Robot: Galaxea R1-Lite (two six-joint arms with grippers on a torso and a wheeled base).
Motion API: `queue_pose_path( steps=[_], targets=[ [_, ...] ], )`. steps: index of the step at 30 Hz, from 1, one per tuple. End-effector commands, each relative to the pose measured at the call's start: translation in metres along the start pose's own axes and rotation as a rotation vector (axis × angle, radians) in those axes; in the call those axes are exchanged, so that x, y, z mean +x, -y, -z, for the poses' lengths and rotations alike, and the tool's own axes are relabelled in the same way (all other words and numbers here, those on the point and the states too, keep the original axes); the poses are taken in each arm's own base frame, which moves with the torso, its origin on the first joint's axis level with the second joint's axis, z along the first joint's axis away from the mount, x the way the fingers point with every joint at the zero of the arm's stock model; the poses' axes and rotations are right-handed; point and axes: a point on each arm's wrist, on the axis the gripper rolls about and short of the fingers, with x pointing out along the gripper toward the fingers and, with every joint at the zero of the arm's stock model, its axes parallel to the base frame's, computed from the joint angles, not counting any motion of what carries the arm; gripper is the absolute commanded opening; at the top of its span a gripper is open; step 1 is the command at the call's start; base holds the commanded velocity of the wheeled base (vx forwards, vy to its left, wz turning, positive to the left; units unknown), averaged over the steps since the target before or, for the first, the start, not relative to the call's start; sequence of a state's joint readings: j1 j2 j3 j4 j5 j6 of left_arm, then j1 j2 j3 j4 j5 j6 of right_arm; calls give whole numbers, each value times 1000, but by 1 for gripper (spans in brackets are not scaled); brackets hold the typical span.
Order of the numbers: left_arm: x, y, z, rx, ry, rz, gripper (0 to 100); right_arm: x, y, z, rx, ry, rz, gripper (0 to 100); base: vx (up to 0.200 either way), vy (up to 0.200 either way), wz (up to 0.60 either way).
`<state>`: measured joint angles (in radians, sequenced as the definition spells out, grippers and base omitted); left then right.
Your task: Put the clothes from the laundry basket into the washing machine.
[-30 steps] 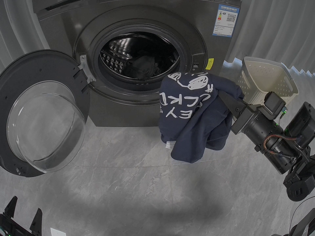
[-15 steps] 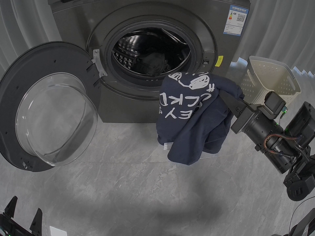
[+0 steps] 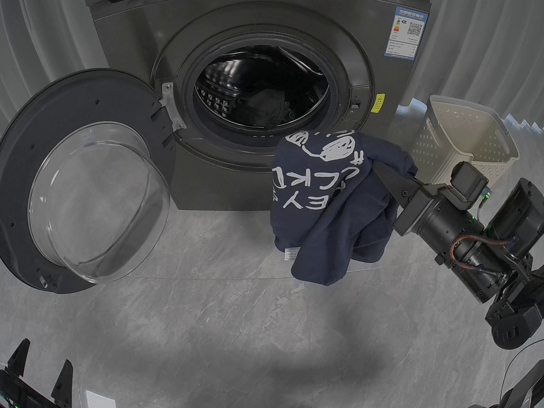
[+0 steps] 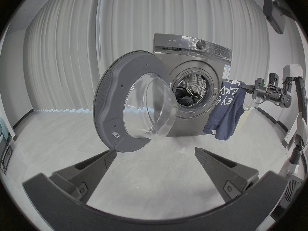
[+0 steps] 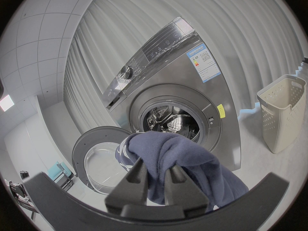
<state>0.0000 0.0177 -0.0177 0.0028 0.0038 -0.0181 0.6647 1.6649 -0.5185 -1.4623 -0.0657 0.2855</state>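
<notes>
Navy sweatshirt (image 3: 328,211), long axis vertical, hanging from right gripper (image 3: 381,170)

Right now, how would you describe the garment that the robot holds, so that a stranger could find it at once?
Find the grey washing machine with its round door swung open. In front of its opening, a navy garment hangs from the right gripper. Unlike the dark clothes inside the machine, it bears white print.

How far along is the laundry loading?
Done: one dark garment lies inside the grey washing machine. In hand: the right gripper holds a navy printed sweatshirt near the opening. Left: push it in; the beige plastic laundry basket looks empty.
</notes>
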Motion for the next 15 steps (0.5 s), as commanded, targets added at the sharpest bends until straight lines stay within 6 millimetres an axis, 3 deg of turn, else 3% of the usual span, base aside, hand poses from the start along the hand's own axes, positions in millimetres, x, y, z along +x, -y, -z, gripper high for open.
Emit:
queue_pose_path(
  steps=[1,15],
  targets=[
    [1,0,5,0,-9,-1,100,2,-1,1,1,-1,-4,0,0,0,0],
    [1,0,4,6,-6,-2,100,10,-7,8,0,-13,-31,0,0,0,0]
  ],
)
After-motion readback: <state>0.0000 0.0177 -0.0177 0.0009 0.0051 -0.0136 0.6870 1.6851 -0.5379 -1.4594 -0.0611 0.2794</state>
